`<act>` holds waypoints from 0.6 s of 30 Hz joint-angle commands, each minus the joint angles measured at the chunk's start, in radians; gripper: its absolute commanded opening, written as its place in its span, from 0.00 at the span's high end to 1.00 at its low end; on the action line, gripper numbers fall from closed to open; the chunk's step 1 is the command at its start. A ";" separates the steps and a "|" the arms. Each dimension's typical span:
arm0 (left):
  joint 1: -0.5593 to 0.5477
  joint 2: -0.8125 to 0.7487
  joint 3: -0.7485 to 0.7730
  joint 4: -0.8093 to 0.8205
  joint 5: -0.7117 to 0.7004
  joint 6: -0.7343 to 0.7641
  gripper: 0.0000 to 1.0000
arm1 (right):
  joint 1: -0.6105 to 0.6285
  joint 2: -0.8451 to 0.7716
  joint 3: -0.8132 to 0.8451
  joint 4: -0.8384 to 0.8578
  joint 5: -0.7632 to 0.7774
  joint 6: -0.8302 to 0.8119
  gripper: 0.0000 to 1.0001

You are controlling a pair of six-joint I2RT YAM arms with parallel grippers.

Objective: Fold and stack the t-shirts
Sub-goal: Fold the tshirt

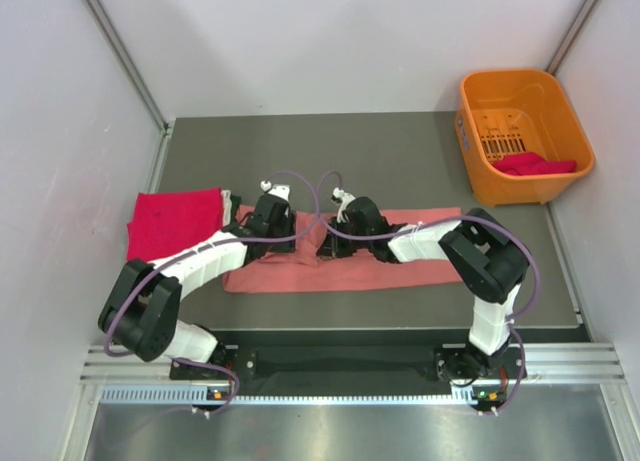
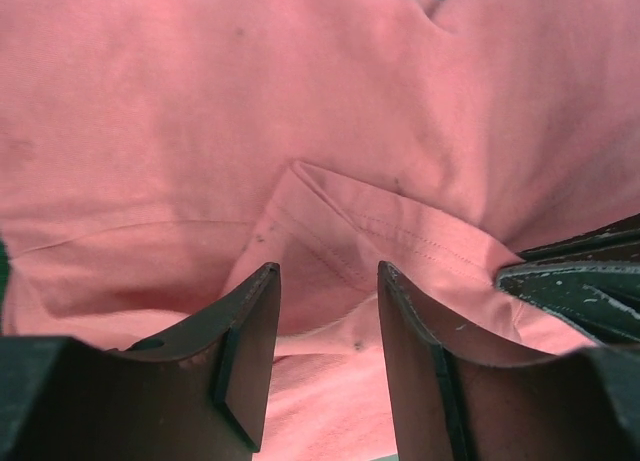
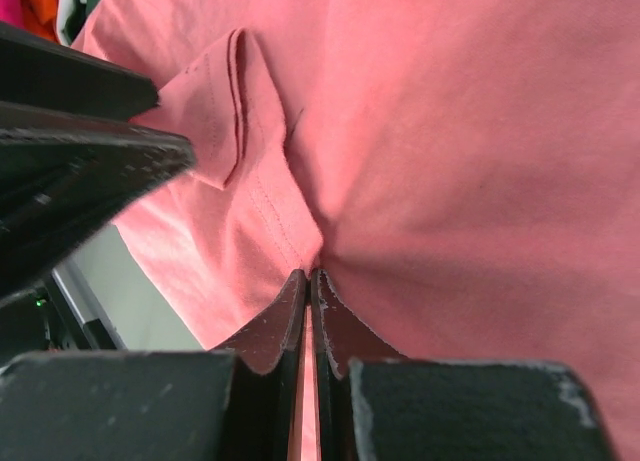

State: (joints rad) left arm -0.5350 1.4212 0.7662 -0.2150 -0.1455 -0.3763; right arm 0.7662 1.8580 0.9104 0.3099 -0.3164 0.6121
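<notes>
Top external view: salmon-pink t-shirt [image 1: 370, 276] laid as a long folded band across the middle of the frame on the dark grey table [image 1: 380, 151]; magenta-red t-shirt [image 1: 175, 221] folded to a neat rectangle at left centre, just beside the band's left end. Orange basket [image 1: 470, 141] at upper right, hard moulded plastic with a slotted floor, a crumpled red cloth [image 1: 535, 164] inside. Left wrist view: left gripper [image 2: 328, 271] roughly half open, poised over a hemmed flap with double stitching, nothing pinched between the pads as far as visible. Right wrist view: right gripper [image 3: 308, 273] fully closed, a thin pinch of salmon cloth at the tips, creases radiating from that point. Both near the centre of the band, close together. Cloth: matte knit, cotton by the look, soft, light, limp; likely to drape and sag from any single hold, and to wrinkle readily. Not fragile. Best taken at hems or at a folded edge, two holds well apart along one edge, so the panel lifts flat rather than bunching. Single-layer pinch likely to drag the upper ply only; worth catching every layer at the flap.
</notes>
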 commanded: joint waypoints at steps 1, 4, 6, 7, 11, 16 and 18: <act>0.015 -0.062 -0.013 0.035 0.021 0.006 0.51 | -0.018 -0.043 0.033 0.034 -0.032 0.018 1.00; 0.013 -0.061 -0.021 0.046 0.038 0.037 0.54 | -0.025 -0.026 0.035 0.043 -0.050 0.029 1.00; 0.010 -0.047 -0.013 0.040 0.026 0.042 0.55 | -0.027 -0.019 0.030 0.049 -0.058 0.037 1.00; 0.009 -0.032 -0.010 0.036 0.023 0.040 0.54 | -0.028 -0.017 0.028 0.052 -0.061 0.038 1.00; -0.013 -0.022 -0.014 0.040 0.056 0.054 0.52 | -0.030 -0.011 0.028 0.049 -0.069 0.038 1.00; -0.034 -0.061 -0.036 0.057 0.046 0.074 0.48 | -0.038 -0.003 0.031 0.047 -0.076 0.043 1.00; -0.039 -0.050 -0.033 0.055 0.040 0.079 0.48 | -0.038 0.001 0.030 0.049 -0.082 0.043 1.00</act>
State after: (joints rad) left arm -0.5655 1.3952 0.7418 -0.2001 -0.1085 -0.3264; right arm 0.7383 1.8584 0.9108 0.3103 -0.3717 0.6521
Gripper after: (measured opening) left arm 0.523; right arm 0.010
